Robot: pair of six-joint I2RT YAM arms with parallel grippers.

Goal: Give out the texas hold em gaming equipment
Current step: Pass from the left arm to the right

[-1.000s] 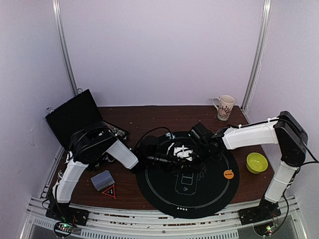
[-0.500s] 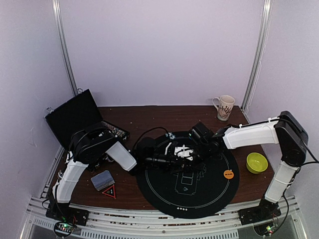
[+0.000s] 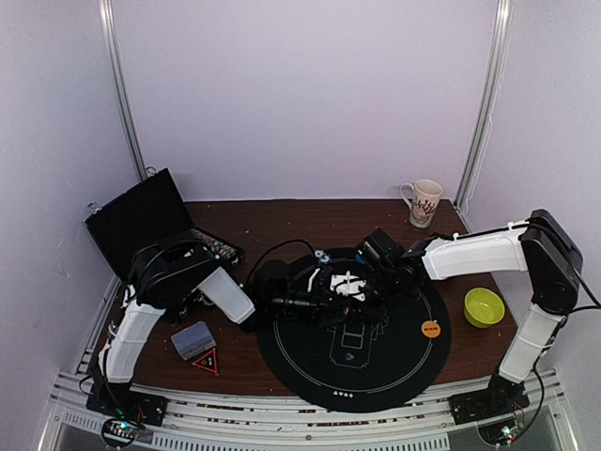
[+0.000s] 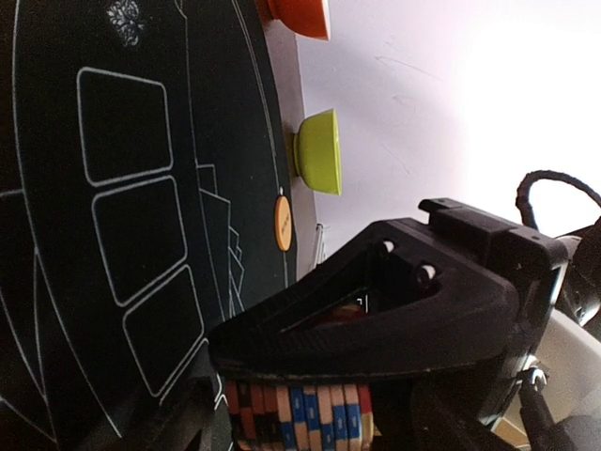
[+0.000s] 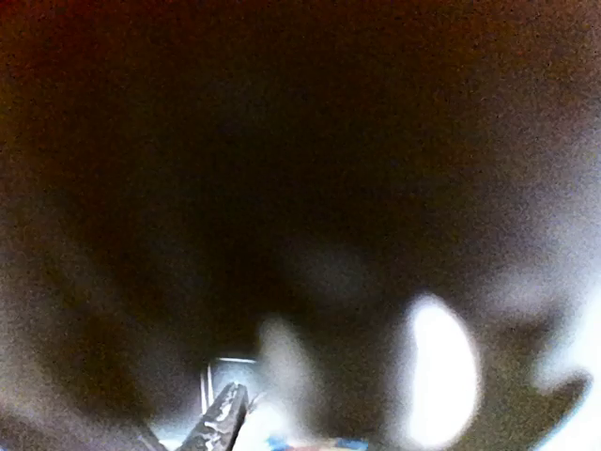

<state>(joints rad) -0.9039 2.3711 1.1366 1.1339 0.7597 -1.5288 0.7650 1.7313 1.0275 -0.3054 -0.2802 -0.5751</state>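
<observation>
1 orange button (image 3: 431, 329) lies just inside mat's (image 3: 300, 376) right edge.

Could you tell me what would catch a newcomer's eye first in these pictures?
First, the round black mat at centre, where the left gripper and right gripper meet. The left wrist view shows a row of stripe-edged chips at its bottom edge; a bright green bowl stands right of the mat.

Red, blue and white stripe-edged chips (image 4: 299, 413) stand on edge in a row, bottom centre. The orange button (image 3: 431, 329) lies flat at right, and the grey-blue card deck (image 3: 192, 340) lies lower left.
</observation>
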